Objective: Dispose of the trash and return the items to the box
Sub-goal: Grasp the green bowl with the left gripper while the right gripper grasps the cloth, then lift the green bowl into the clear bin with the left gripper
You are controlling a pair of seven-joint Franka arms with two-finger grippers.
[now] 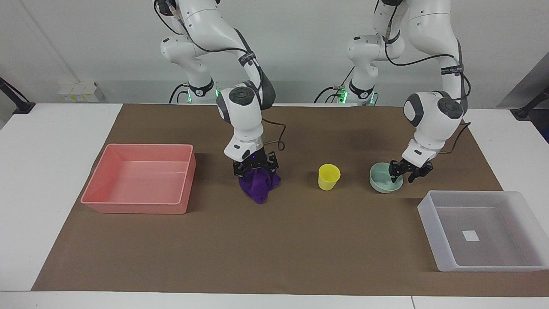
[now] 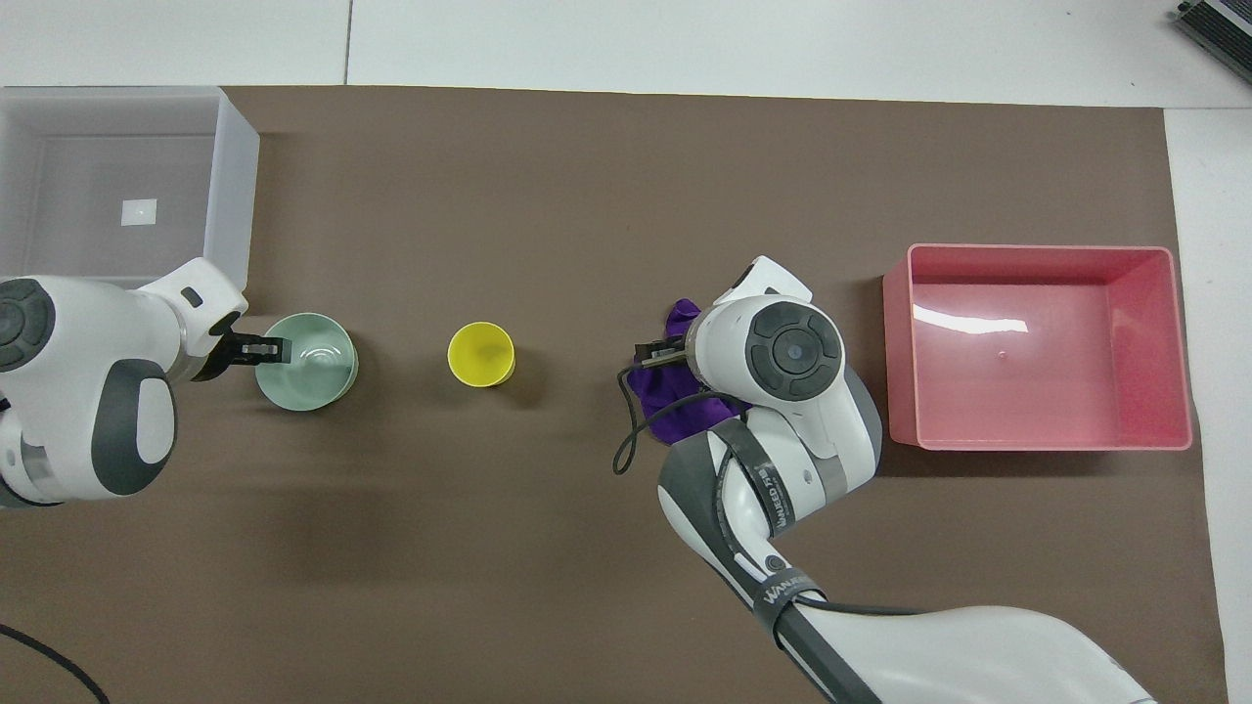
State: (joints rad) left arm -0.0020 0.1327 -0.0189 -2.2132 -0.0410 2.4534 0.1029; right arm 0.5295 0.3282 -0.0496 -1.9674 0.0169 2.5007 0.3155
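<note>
The worktop (image 1: 300, 240) is covered with a brown mat, and the things lie on it in one row, so each arm has its own work near its own end. The right hand (image 1: 254, 168) is still coming down over the small deep-purple fuzzy cloth wad (image 1: 256, 185), with its fingers spread above the top of the wad and not yet closed; I judge it is about to pinch the soft trash. The pink rectangular plastic bin (image 1: 141, 206) stands beside the cloth toward the right arm's end, probably the place for this trash. The left hand (image 1: 405, 171) is down at the rim of the shallow round mint-green bowl (image 1: 383, 182), one finger inside and one outside; whether it already grips I cannot tell. The translucent whitish plastic box (image 1: 433, 223) waits near the bowl, farther from the robots. The small yellow plastic cup (image 1: 328, 177) stands untouched between bowl and cloth.
</note>
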